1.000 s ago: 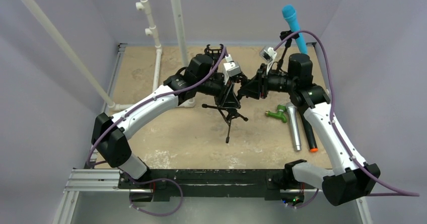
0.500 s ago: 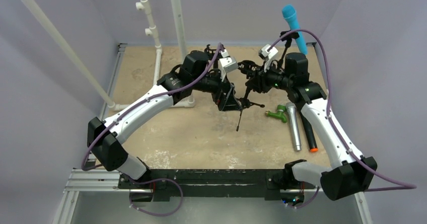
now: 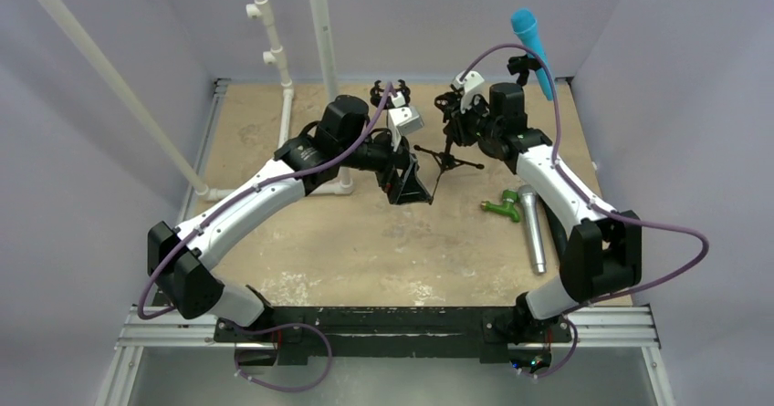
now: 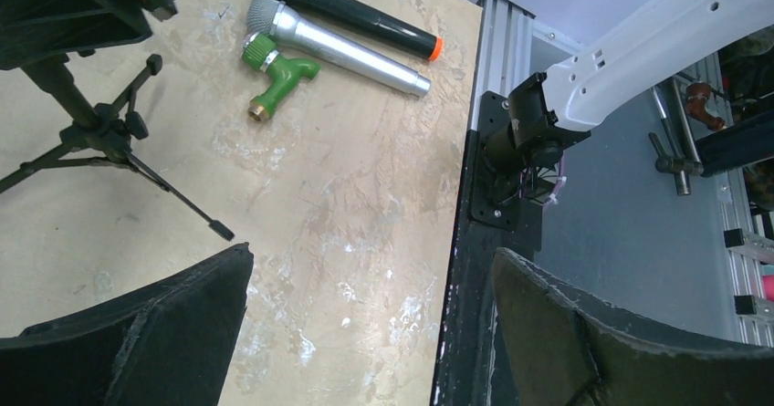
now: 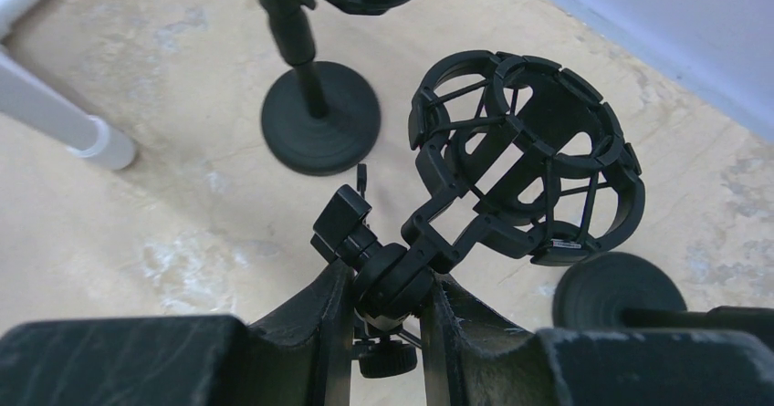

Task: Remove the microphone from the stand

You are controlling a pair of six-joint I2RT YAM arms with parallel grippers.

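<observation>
Right wrist view, item one: right tool [image 5: 388,289], narrow, clamped on the swivel neck of the tripod stand [image 5: 343,228]. Its shock mount [image 5: 525,182] was empty. I could not tell whether the legs touched down.

Item two: left tool [image 4: 370,324], jaws wide, holding nothing, above the tabletop [image 4: 365,196] just left of the tripod legs.

Item three: blue microphone [image 3: 527,34], tilted in the clip of the far stand [image 3: 521,63], far right corner. It was the only one I saw mounted.

Item four: silver microphone [image 4: 338,48] and black microphone [image 4: 351,12], lying side by side at the right, green fitting [image 4: 274,68] just beside the silver head.

Step, as I judged it: parking the empty tripod stand; the blue microphone not yet touched. Next move called for standing the tripod down and letting go, then one tool steadying the far stand while the other took the blue body below its head and drew it out along the clip.
</observation>
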